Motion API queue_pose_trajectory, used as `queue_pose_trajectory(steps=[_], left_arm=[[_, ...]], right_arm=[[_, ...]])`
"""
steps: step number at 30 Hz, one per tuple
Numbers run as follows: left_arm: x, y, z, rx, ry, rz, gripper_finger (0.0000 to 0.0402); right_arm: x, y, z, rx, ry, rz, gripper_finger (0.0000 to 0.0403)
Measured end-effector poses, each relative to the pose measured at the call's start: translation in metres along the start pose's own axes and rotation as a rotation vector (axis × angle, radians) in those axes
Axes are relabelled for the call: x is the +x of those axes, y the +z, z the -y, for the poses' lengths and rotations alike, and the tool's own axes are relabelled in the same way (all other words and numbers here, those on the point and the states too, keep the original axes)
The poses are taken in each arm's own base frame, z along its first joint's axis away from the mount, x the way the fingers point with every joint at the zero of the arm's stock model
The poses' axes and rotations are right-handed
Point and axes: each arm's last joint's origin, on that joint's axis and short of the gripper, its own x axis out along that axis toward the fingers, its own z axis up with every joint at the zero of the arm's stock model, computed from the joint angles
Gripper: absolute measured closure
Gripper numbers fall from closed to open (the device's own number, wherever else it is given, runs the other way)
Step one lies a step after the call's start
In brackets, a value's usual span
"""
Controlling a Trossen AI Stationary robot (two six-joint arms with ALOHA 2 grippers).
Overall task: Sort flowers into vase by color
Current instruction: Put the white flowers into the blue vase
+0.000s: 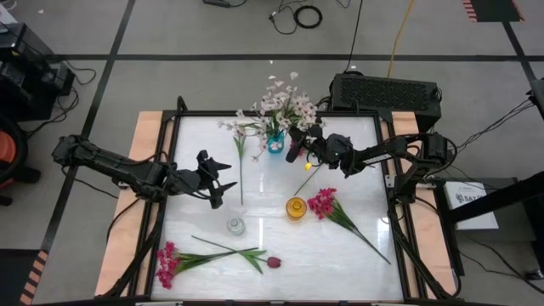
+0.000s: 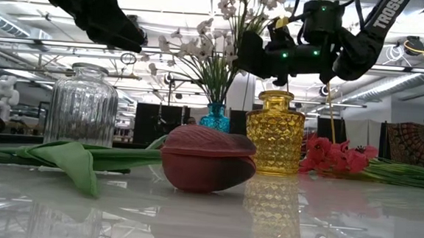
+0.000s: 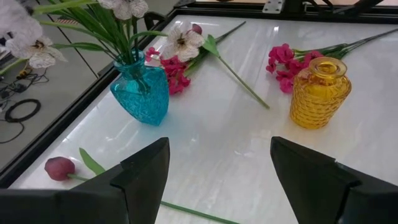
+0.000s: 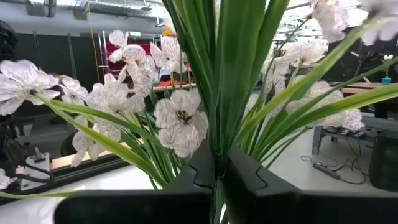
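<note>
A blue vase (image 1: 274,144) at the table's far middle holds a bunch of white-pink flowers (image 1: 285,102). Just right of it, above the table, my right gripper (image 4: 217,165) is shut on the white spray in that vase. My left gripper (image 1: 221,181) hovers open left of centre with nothing between its fingers (image 3: 149,168). A maroon tulip (image 3: 59,168) lies near the far edge, its stem running under that gripper. A magenta cluster (image 3: 173,78) lies on the table beside the blue vase. My right gripper pinches the white spray's green stem (image 4: 217,146), where its long leaves spread, between its two fingers. The fingers lie about level, coming from the table's right, across the stem. The spray stands upright, blossoms above the fingers. The fingers hide its lower end.
A yellow vase (image 1: 295,207) and a clear glass vase (image 1: 235,225) stand near the table's middle. Magenta flowers (image 1: 321,202) lie right of the yellow vase. More magenta flowers (image 1: 167,263) and a second maroon tulip (image 1: 274,262) lie along the near edge.
</note>
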Motion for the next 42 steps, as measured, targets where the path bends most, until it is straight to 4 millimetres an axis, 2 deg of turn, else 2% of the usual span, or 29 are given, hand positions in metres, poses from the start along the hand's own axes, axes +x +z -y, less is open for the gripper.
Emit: queue_pose_trajectory(steps=[18,25,31,36,42], left_arm=[[0.000,0.000,0.000,0.001,0.000,0.000,0.0116],[0.000,0.000,0.000,0.001,0.001,-0.001,0.0116],[0.000,-0.001,0.000,0.006,0.003,-0.011,0.0116],[0.002,-0.007,-0.001,0.010,0.006,-0.026,0.0116],[0.002,-0.007,0.000,0.002,0.004,-0.017,0.0116]], right_arm=[[0.000,-0.004,0.000,-0.007,0.021,-0.044,0.0394],[0.000,-0.009,0.000,-0.016,0.020,-0.085,0.0330],[-0.003,0.001,0.000,-0.022,0.024,-0.082,0.0277],[-0.007,0.008,0.001,-0.031,0.024,-0.124,0.0261],[-0.014,0.019,0.004,-0.041,0.021,-0.189,0.0261]])
